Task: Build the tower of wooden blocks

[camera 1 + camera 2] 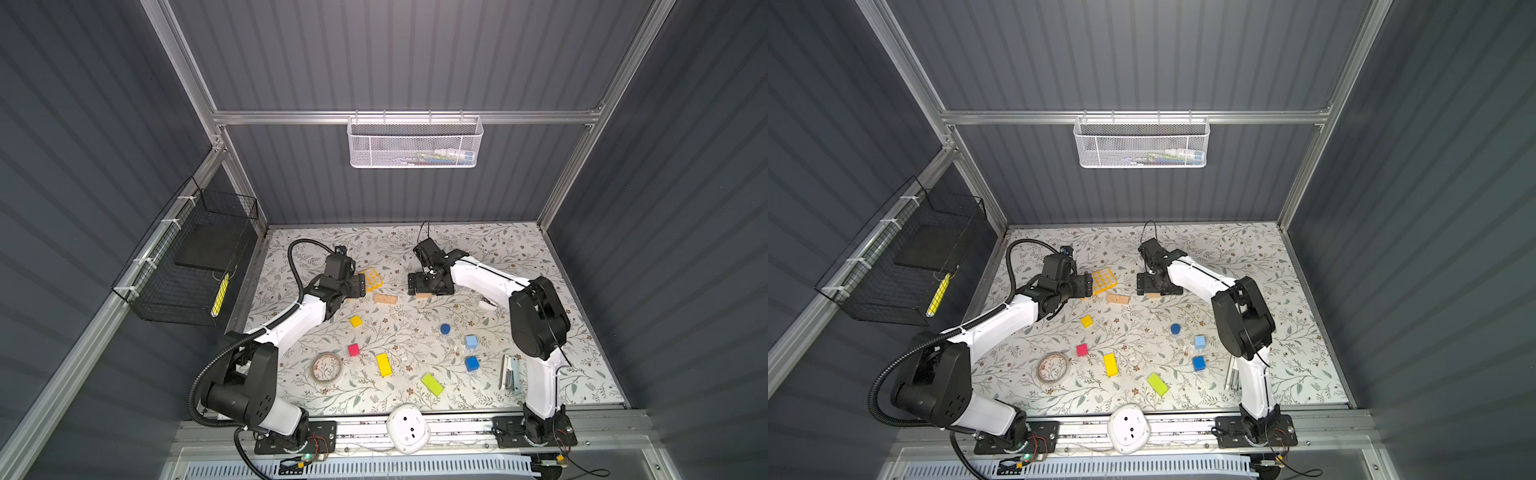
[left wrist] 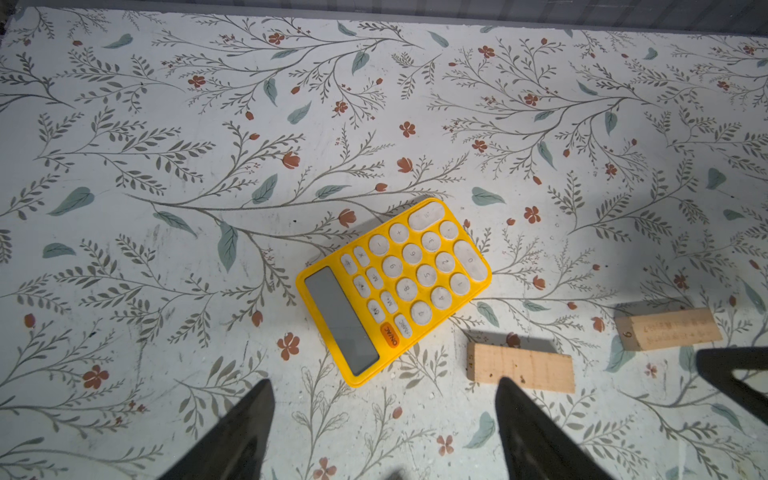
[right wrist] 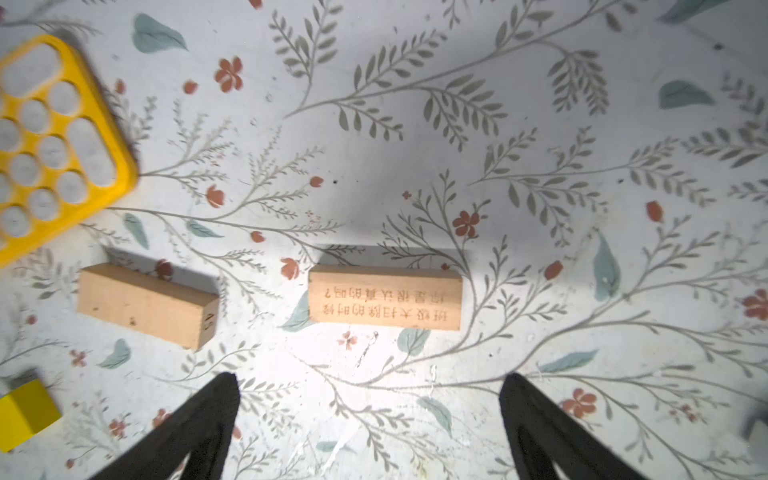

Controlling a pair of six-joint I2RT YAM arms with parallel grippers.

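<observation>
A: Where is the left gripper (image 2: 384, 419), and how do its jaws stand?

B: It hovers over the far left part of the floral table mat (image 1: 374, 245). Its jaws are wide apart and nothing is between them. In its wrist view the yellow calculator with white keys (image 2: 390, 291) lies flat ahead of it.

A: What lies to the right of that?

B: Just right of the calculator there is a plain tan wooden bar (image 1: 385, 298), lying flat. Near it, further right, lies a tan wooden bar with printed characters (image 3: 384, 301). The right gripper (image 3: 370, 395) hangs over this one with its jaws spread wide, and in the wrist view it does not touch the bar.

A: And nearer to the arm bases?

B: From the left: a clear tape roll (image 1: 327, 368), a pink cube (image 1: 353, 350), a yellow cube (image 1: 355, 321) a little further back, a yellow bar (image 1: 383, 365), a lime bar (image 1: 432, 384), and a blue short cylinder (image 1: 445, 329). Then comes a light-blue cube (image 1: 471, 342), with a blue cube (image 1: 472, 363) near in front of it. Every piece lies singly on the mat, none on another.
</observation>
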